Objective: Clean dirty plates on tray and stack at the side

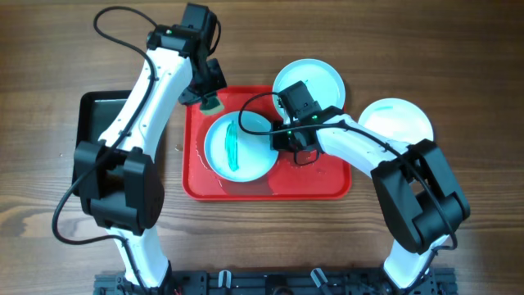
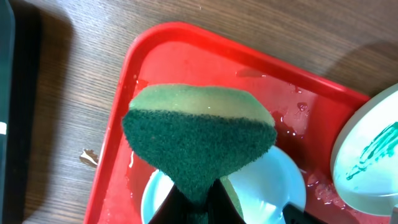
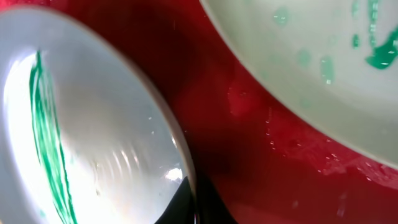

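— Plate (image 1: 237, 146) position?
— On the tray (image 1: 327, 187), green smear across it; my right fingers (image 3: 189, 208) pinch its rim. My left fingers (image 2: 200, 204) clamp a sponge (image 2: 199, 143) over the tray's corner. Second plate (image 1: 319, 75) overlaps the far rim; third plate (image 1: 401, 119) lies on the bench (image 1: 467, 57).
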Controlling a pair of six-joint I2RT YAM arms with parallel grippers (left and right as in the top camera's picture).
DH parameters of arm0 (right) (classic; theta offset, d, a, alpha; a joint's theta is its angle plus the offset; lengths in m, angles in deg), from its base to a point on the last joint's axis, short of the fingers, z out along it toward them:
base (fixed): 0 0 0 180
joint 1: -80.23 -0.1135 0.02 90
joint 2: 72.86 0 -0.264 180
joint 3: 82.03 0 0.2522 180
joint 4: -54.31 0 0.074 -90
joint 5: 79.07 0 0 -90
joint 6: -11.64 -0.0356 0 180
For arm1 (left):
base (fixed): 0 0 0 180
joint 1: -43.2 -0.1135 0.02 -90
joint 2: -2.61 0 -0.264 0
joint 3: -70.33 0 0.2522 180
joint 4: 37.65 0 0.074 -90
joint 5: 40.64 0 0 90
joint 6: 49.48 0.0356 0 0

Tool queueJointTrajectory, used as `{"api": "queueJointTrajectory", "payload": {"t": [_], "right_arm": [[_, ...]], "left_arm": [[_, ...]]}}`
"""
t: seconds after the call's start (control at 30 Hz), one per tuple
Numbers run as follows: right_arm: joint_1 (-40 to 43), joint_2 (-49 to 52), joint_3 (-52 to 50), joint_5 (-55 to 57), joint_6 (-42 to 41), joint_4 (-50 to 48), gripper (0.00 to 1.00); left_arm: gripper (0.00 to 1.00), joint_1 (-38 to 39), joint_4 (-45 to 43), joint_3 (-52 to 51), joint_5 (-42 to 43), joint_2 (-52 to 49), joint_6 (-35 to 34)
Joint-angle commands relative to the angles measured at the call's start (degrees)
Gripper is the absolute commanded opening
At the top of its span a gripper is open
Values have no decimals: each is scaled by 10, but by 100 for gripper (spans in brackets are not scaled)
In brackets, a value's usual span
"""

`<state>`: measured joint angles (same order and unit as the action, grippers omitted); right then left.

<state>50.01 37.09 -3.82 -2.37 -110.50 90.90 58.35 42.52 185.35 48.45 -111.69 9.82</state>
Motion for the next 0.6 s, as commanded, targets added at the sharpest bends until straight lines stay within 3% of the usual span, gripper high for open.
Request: {"api": "queueJointTrajectory", "payload": {"t": [0.0, 0.13, 0.33, 0.53, 0.57], "right_arm": [[1, 13, 6, -7, -18, -10, 4], [1, 22, 6, -16, -25, -17, 4], [1, 23, 6, -23, -22, -23, 4], [1, 23, 6, -23, -18, -23, 4], [1, 23, 6, -23, -18, -23, 4]], "left_arm": [[4, 2, 2, -55, 27, 8, 5], [4, 21, -20, -128, 61, 8, 20], [4, 86, -125, -233, 69, 8, 137], [4, 114, -230, -298, 40, 8, 145], [4, 115, -240, -298, 49, 8, 175]]}}
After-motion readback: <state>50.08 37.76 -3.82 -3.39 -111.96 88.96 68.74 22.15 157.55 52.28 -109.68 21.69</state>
